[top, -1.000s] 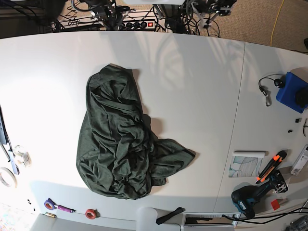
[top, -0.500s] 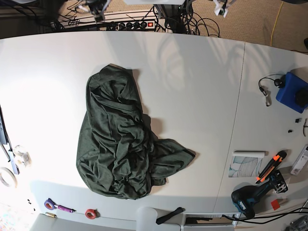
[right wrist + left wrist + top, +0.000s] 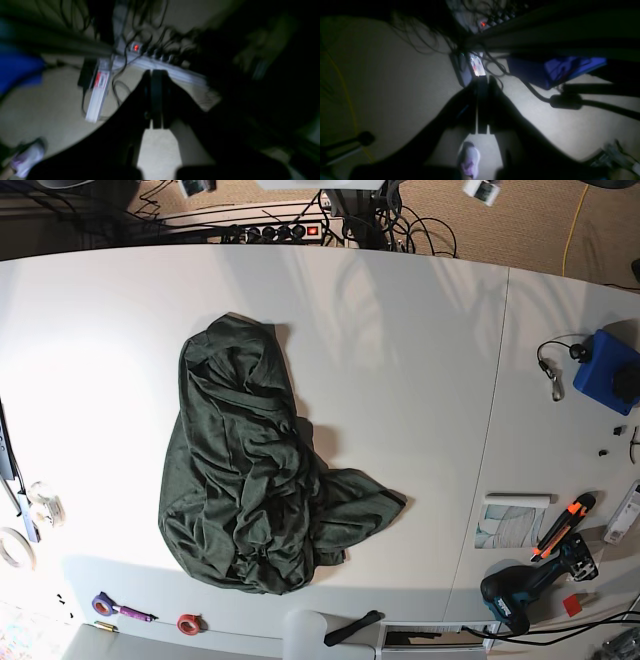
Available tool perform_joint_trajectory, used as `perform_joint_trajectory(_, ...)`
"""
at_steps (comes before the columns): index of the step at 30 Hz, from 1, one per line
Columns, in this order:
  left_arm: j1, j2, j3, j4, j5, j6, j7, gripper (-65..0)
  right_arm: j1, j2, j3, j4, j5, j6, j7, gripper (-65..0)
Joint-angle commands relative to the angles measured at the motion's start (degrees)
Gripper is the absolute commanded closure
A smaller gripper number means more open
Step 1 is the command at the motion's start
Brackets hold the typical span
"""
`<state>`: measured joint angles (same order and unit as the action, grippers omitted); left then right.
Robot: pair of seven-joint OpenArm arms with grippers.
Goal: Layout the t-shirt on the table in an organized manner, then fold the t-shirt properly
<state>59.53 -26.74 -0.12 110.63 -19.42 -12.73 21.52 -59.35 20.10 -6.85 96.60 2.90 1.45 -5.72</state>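
Drill and a red tape roll sit along the bottom edge of the desk. Left of centre, the dark green t-shirt lies crumpled in a heap. Beyond the top edge, over the floor, the left claw and right claw each show fingers pressed together, gripping nothing.

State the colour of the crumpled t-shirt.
The t-shirt is plain dark green, seen best in the base view.
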Motion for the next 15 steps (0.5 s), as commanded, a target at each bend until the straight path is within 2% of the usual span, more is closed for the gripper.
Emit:
perform_joint_trajectory(1, 1.8, -0.8, -1.6, 2.8, -0.3, -0.5, 0.2, 0.0, -2.4, 0.6, 1.2, 3.2, -0.1, -0.1, 1.0, 0.0)
perform_joint_trajectory(5, 4.4, -2.2, -8.2, 10.1, -0.9, -0.5, 0.8, 0.0, -6.1, 0.5, 5.9, 13.4, -0.1, 0.0, 1.0, 0.0)
perform_joint_trajectory(9, 4.2, -2.5, -13.7, 13.3, -7.4, -0.9, 0.7, 0.0, -6.2, 0.5, 10.1, 20.6, -0.1, 0.0, 1.1, 0.0)
perform_joint_trajectory(11, 3.1, -2.5, -15.5, 13.5, -10.6, -0.9, 0.8, 0.0, -5.7, 0.5, 11.6, 23.3, -0.1, 0.0, 1.4, 0.0)
perform_joint_trajectory(15, -0.5, -2.5, -16.2, 13.5, -12.4, -1.1, 0.8, 0.0, -2.5, 0.5, 13.4, 25.7, -0.2, 0.0, 1.6, 0.0)
